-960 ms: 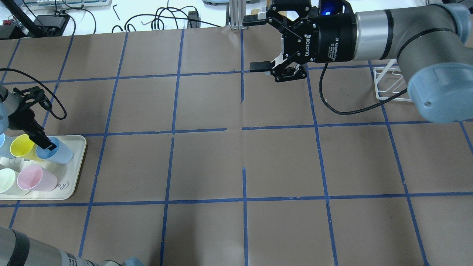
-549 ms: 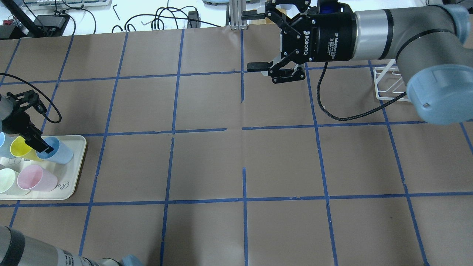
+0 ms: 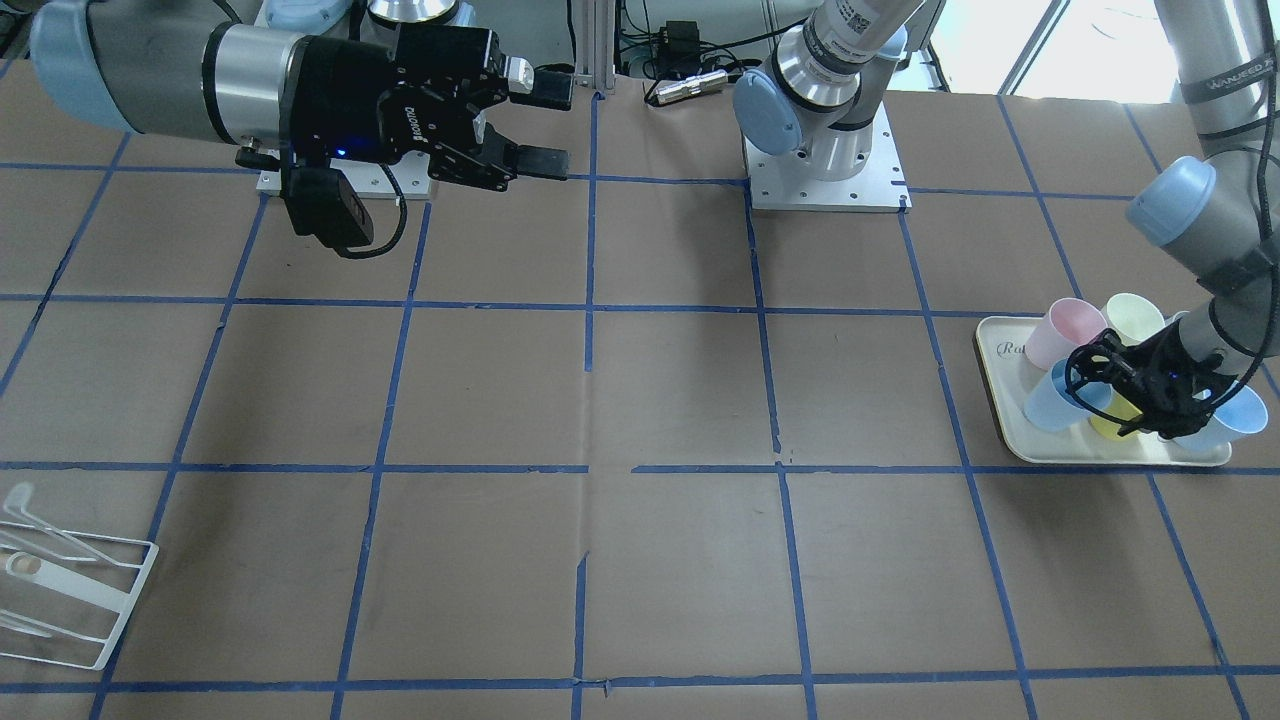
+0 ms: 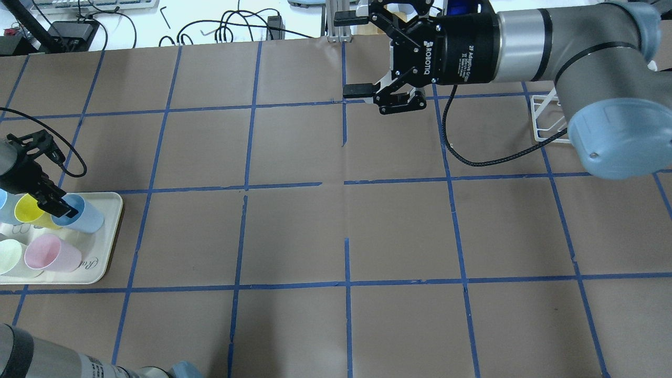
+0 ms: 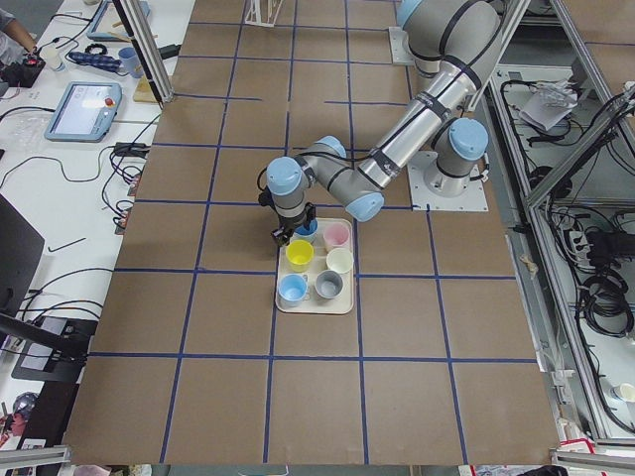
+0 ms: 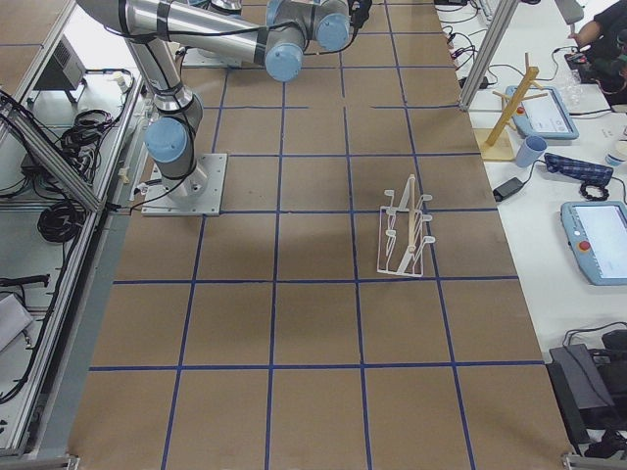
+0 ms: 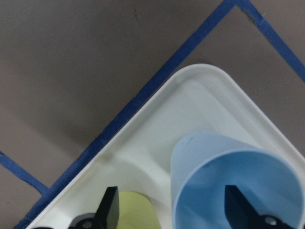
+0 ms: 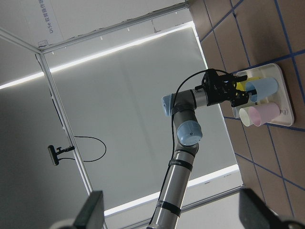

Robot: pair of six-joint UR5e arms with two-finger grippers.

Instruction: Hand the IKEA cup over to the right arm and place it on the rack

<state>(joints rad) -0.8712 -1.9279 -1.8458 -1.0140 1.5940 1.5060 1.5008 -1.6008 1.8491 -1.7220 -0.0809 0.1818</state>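
Straddling the IKEA cup (image 7: 209, 148) rim, the left tool (image 7: 171, 195) sits released, plain only in wrist view.

Blue-gridded brown bench (image 4: 294, 236); cream tray (image 4: 105, 252); sky-blue cup (image 4: 86, 218), yellow cup (image 4: 29, 209), pink cup (image 4: 47, 253); white rack (image 6: 402, 235).

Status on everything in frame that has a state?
left gripper: open, one finger inside the IKEA cup, one outside
IKEA cup: upright on the tray, not yet gripped
right gripper: open, empty, in the air
rack: standing, no cup on it
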